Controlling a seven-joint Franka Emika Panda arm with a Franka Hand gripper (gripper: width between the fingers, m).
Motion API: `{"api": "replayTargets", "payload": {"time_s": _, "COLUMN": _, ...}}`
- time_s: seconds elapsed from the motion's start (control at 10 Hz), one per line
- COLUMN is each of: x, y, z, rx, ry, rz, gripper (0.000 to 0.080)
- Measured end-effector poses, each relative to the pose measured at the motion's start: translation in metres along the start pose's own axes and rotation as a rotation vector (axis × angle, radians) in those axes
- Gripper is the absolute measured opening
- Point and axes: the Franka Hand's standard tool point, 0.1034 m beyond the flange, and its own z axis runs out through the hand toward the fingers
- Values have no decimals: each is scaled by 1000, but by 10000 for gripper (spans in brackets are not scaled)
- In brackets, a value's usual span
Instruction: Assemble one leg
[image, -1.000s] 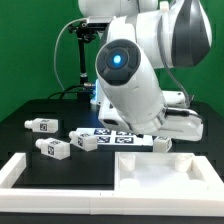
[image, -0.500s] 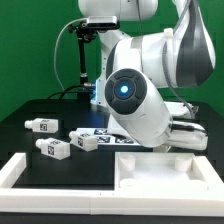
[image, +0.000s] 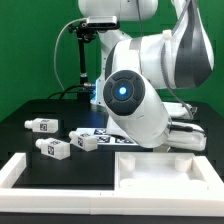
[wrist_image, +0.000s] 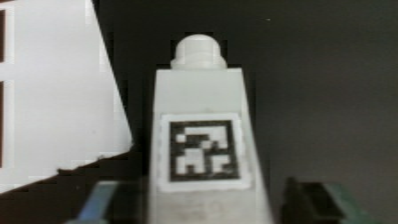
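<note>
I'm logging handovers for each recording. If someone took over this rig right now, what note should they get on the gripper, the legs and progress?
Gripper: open, fingers either side of the leg, dark gaps both sides, not gripping; hidden behind the arm in the exterior view.
Three more lie loose at the exterior view's left: back leg, front leg, middle leg.
White panel: no leg shows on it.
Done: gripper lined up on a leg. Left: likely close, lift, fit it.

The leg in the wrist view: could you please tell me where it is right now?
In the wrist view, the leg lies on the black table between the fingers of the open gripper, beside a flat white piece.
</note>
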Motion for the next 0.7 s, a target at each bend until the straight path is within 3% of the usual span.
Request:
{"api": "replayTargets", "payload": {"time_s": 0.1, "x": -2, "y": 0, "z": -5, "rx": -3, "ry": 6, "rz": -9, "gripper": 282}}
{"api": "replayTargets", "payload": {"time_s": 0.2, "x": -9, "y": 0, "z": -30, "rx": -4, "ry": 22, "rz": -30, "gripper": 285}}
{"api": "replayTargets", "payload": {"time_s": 0.4, "x": -25, "y": -11, "z": -94, "rx": 17, "ry": 184, "rz": -76, "gripper": 285}}
{"api": "replayTargets", "payload": {"time_s": 0.6, "x": -45, "y": -25, "z": -143, "rx": 7, "ry": 341, "rz": -130, "gripper": 285}}
{"api": "replayTargets", "payload": {"time_s": 0.7, "x": -41, "y": -31, "z": -140, "rx": 15, "ry": 476, "rz": -144, "gripper": 285}}
